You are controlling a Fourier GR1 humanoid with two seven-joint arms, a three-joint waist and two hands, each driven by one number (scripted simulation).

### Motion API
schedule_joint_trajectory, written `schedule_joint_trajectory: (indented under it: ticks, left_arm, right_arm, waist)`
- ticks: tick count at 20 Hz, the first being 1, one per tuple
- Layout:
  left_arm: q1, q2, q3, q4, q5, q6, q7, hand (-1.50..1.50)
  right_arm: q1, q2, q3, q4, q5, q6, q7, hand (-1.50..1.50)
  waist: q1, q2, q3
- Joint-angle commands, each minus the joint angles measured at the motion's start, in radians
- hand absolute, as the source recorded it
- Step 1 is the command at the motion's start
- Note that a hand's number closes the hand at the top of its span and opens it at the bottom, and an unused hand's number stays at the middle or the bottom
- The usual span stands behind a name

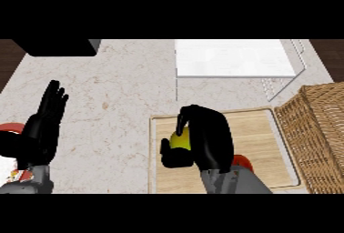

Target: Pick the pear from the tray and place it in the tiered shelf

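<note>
Currently the pear (179, 140) sits inside the right hand (205, 139), only a yellow patch showing between curled fingers and thumb. Fingers wrap over the top, thumb closes from the left side, so the grasp looks made. Hand and pear are over the wooden tray (259, 136), left half; can't tell whether the pear is lifted off or touching the tray surface.

Progress, as a judgement: pick step is about done, transport and place are all left. The tiered shelf (235, 59) is at the counter's far side, beyond the tray, white surface with thin clear uprights; nothing visible on it. The pear needs to travel up and forward to get there.

Left hand (42, 125) rests at the left edge, fingers straight and up, holding nothing.

Wicker basket (319, 136) stands just beside the tray's right side, cut off by the frame edge. Dark box (57, 47) at the far left corner, only partly in view. Pear shape and stem are hidden by the hand. Shelf tiers are hard to separate from above.
</note>
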Motion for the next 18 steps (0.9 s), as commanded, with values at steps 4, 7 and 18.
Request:
schedule_joint_trajectory:
  ticks: [4, 7, 18]
  left_arm:
    - [-0.027, 0.005, 0.014, 0.004, -0.004, -0.002, 0.029, 0.00]
    - [0.005, 0.007, 0.035, 0.000, 0.010, -0.016, 0.006, 0.00]
    - [-0.042, -0.040, 0.001, -0.002, -0.042, -0.008, 0.042, 0.00]
  right_arm:
    - [-0.121, -0.004, -0.154, -0.247, 0.114, 0.105, 0.223, 1.50]
    - [-0.160, 0.002, -0.166, -0.282, 0.186, 0.192, 0.276, 1.50]
    - [-0.298, -0.034, -0.469, -0.047, 0.141, 0.146, 0.041, 1.50]
  waist:
    - [-0.009, 0.000, 0.000]
    - [-0.001, 0.000, -0.001]
    - [0.015, 0.008, 0.000]
